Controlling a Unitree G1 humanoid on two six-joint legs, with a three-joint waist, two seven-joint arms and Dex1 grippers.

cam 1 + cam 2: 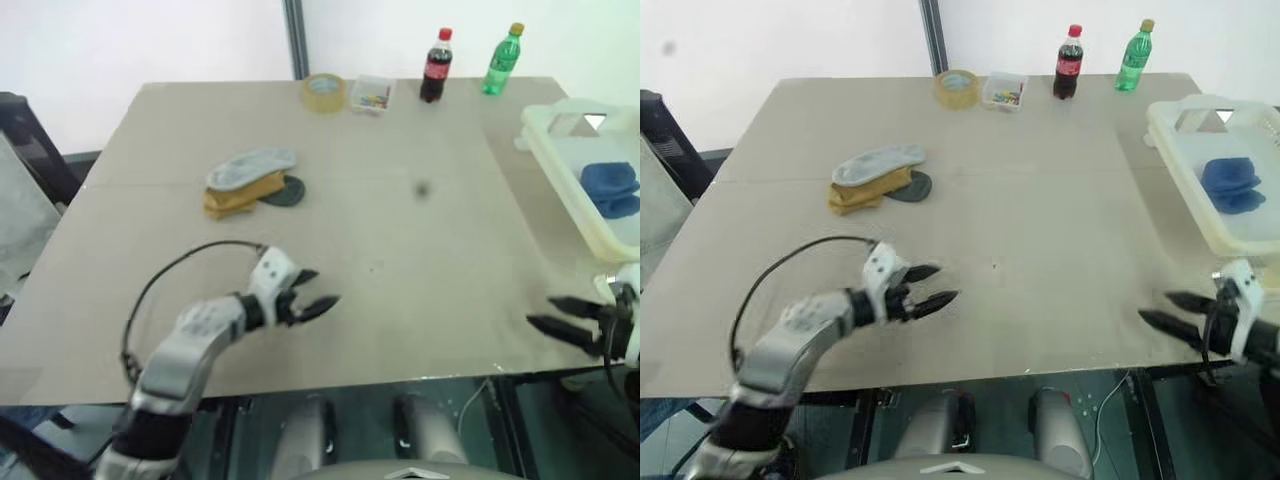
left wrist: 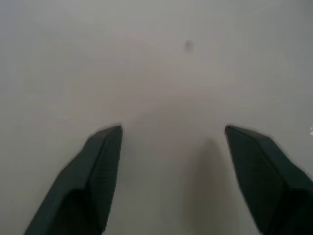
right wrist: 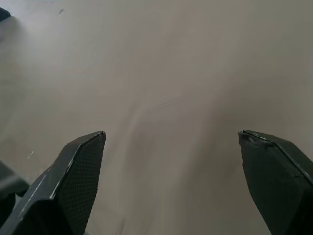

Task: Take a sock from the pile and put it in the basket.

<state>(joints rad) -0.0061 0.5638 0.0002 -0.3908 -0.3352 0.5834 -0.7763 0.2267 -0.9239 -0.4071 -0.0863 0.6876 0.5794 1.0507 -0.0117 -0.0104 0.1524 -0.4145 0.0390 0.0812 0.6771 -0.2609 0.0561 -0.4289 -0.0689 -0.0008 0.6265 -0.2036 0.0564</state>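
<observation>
The blue sock (image 1: 610, 188) lies inside the cream-white basket (image 1: 556, 152) at the table's right edge. The pile (image 1: 249, 183) sits left of centre: a light grey sock on top of a mustard-yellow one, with a dark green one beside them. My left gripper (image 1: 326, 287) hovers open over bare table near the front, a good way in front of the pile, with nothing between its fingers (image 2: 100, 161). My right gripper (image 1: 540, 310) is open and empty at the front right, pointing left, just in front of the basket. Its fingers (image 3: 78, 166) stand wide apart over the tabletop.
A tape roll (image 1: 324, 92), a small clear box (image 1: 371, 95), a cola bottle (image 1: 435, 66) and a green bottle (image 1: 503, 60) line the table's far edge. A dark chair (image 1: 30, 150) stands off the left side. Both grippers are close to the table's front edge (image 1: 400, 378).
</observation>
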